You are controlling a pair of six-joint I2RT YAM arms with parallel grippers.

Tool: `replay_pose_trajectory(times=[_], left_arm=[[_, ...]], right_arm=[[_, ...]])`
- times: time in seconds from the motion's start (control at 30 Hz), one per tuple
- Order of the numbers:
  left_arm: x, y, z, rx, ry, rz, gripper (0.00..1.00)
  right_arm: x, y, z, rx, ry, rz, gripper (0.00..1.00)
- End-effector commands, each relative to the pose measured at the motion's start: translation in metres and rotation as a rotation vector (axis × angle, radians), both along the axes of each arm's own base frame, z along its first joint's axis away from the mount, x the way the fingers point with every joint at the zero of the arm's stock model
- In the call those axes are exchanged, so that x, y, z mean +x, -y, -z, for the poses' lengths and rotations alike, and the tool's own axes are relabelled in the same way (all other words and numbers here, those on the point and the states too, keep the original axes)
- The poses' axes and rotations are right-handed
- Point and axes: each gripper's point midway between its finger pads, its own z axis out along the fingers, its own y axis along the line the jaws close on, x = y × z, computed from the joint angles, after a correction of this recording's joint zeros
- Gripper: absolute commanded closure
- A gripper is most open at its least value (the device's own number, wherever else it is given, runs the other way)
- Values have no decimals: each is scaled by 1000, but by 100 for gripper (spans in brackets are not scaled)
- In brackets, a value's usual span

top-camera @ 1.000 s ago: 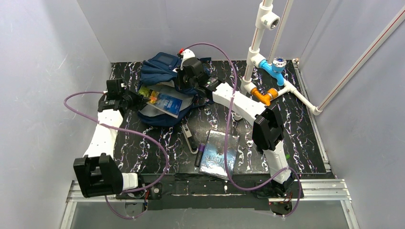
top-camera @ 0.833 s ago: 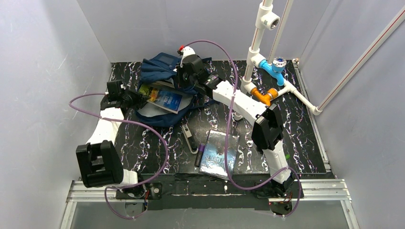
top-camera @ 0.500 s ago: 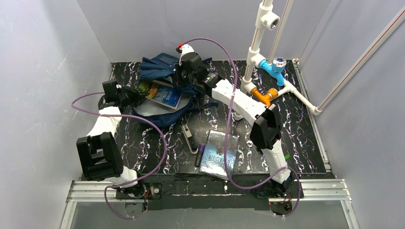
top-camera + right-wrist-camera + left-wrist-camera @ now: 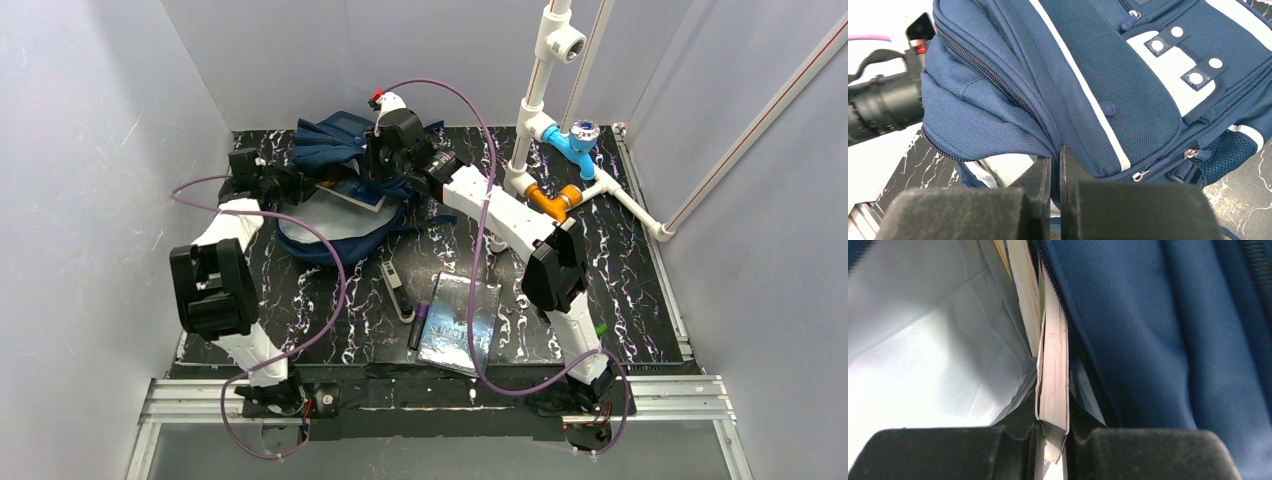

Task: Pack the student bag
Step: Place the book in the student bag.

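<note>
The student bag (image 4: 322, 150), navy with pale stripes, lies at the back left of the table with its mouth held open and its pale lining (image 4: 325, 222) showing. My left gripper (image 4: 298, 187) is shut on a paperback book (image 4: 1053, 385) that stands edge-on inside the mouth, with lining to its left and navy fabric (image 4: 1158, 340) to its right. Only a strip of the book's blue cover (image 4: 353, 193) shows from above. My right gripper (image 4: 1055, 160) is shut on the navy rim of the student bag (image 4: 1108, 75), holding the front panel lifted.
A second book (image 4: 460, 322) lies near the front middle, with a dark purple pen-like stick (image 4: 420, 324) and a grey-black oblong object (image 4: 397, 290) beside it. A white pipe rig with blue and orange fittings (image 4: 560, 150) stands at the back right. Walls close off three sides.
My left gripper has carried the book toward the back and deeper into the bag, so most of its cover is now hidden. The right gripper keeps its hold on the rim.
</note>
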Motion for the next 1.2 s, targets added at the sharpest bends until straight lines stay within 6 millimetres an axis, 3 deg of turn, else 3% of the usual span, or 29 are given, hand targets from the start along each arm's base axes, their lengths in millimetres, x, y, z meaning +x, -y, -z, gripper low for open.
replay_pose_trajectory(times=[0.0, 0.37, 0.63, 0.73, 0.83, 0.87, 0.9, 1.17], left_arm=[[28, 26, -31, -37, 104, 39, 98], [90, 23, 34, -3, 21, -141, 100], [135, 16, 38, -1, 86, -194, 99], [122, 20, 49, -7, 12, -171, 67], [101, 16, 39, 65, 4, -151, 41], [94, 15, 36, 87, 4, -144, 25], [88, 13, 34, 100, 5, -130, 15], [24, 0, 9, 305, -62, -22, 2]], right_arm=[[8, -10, -94, 236, 135, 11, 99], [5, -15, -85, 229, 105, -8, 99], [4, -13, -78, 206, 95, -7, 99], [5, -10, -72, 181, 98, 0, 99], [10, -6, -64, 140, 114, 20, 99], [11, -5, -62, 129, 122, 23, 99], [12, -4, -60, 119, 128, 25, 99], [26, 5, -43, 20, 155, 60, 97]])
